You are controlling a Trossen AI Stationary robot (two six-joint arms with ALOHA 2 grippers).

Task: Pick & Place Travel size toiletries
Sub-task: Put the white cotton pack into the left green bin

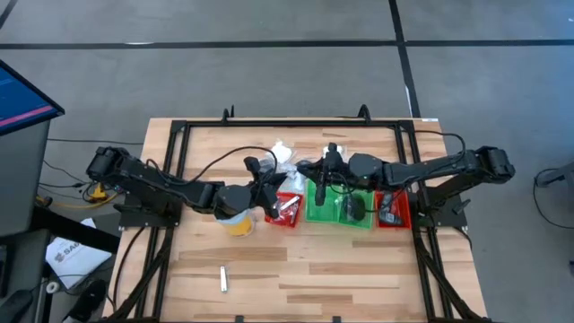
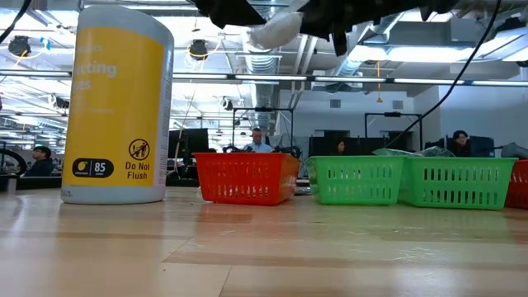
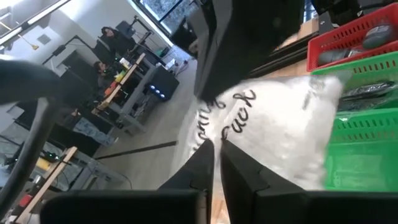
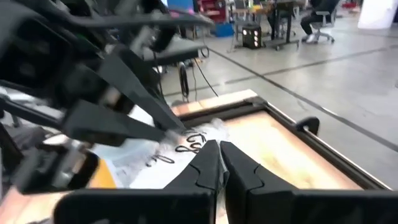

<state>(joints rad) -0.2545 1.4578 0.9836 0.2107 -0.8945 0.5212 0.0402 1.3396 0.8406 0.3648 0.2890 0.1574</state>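
A white lumpy packet (image 1: 283,160) with black script on it hangs in the air between my two grippers, high above the bins; it also shows in the low view (image 2: 276,29). My left gripper (image 1: 266,170) is shut on the side of it toward the table's left, my right gripper (image 1: 309,169) on the side toward the right. Each wrist view shows the other arm's gripper just beyond the packet. A short silvery tube (image 1: 223,279) lies flat on the table near its front edge. Dark round discs (image 1: 356,208) lie in the green bin. My left gripper pinches a thin edge of the packet (image 3: 214,134) between its two fingertips (image 3: 202,163), coming roughly level from the table's left. The packet is lifted clear of the table and bulges out beyond the fingers. My right gripper pinches the packet's opposite edge (image 4: 198,144) between its fingertips (image 4: 239,163), reaching roughly level from the table's right. One layer or several, I cannot tell. The packet stays clear of the table and the bins.
A tall yellow canister of wipes (image 1: 239,222) stands under the left arm. Beside it stand a red bin (image 1: 287,211), a green bin (image 1: 325,208) and another red bin (image 1: 399,213), under the right arm. A black frame (image 1: 269,126) borders the table. Bare wood lies toward the front edge.
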